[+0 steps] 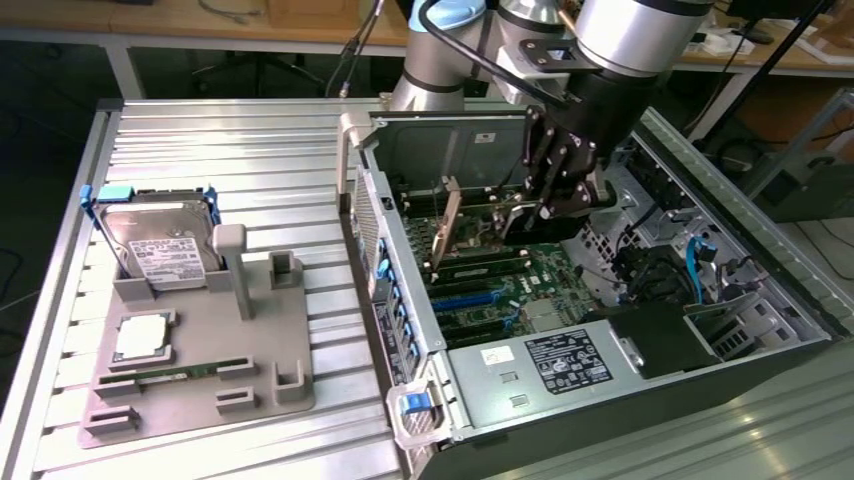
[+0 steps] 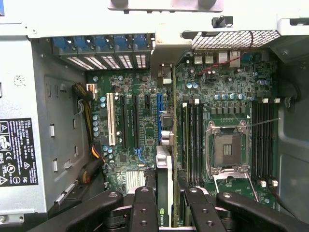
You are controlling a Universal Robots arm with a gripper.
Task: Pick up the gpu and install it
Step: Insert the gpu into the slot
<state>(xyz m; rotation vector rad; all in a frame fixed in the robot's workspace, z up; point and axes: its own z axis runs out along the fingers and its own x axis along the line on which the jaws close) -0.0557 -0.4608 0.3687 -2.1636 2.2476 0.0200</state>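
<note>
You see the gripper (image 1: 534,212) reaching down into the open computer case (image 1: 747,215), which lies on its side on the ribbed metal table (image 1: 227,150). Its jaws are clamped on the gpu (image 1: 450,222), the thin card with the tan-brown face, and hold it upright on its edge above the motherboard (image 1: 501,290). From the exterior view you cannot tell whether the lower edge of the card already touches the board.

In the wrist view, the two black fingers (image 2: 144,208) stand on both sides of the gpu (image 2: 164,193), and the card runs away from the camera in a line with the blue expansion slot (image 2: 159,116). The card's far end reaches up to the metal bracket area (image 2: 166,72) at the rear wall of the case. Beside it you see the row of memory slots (image 2: 192,140) and then the empty processor socket (image 2: 227,151). A white slot (image 2: 109,118) lies on the other side of the blue one.

On the exterior view's left, well apart from the case, a grey parts holder (image 1: 200,380) sits on the table. The hard drive (image 1: 158,245) with a white label leans in it, a processor (image 1: 142,338) lies below that, and a narrow green memory stick (image 1: 171,374) rests in a groove. The power supply (image 1: 561,365) with its black label sits at the near end of the case.
</note>
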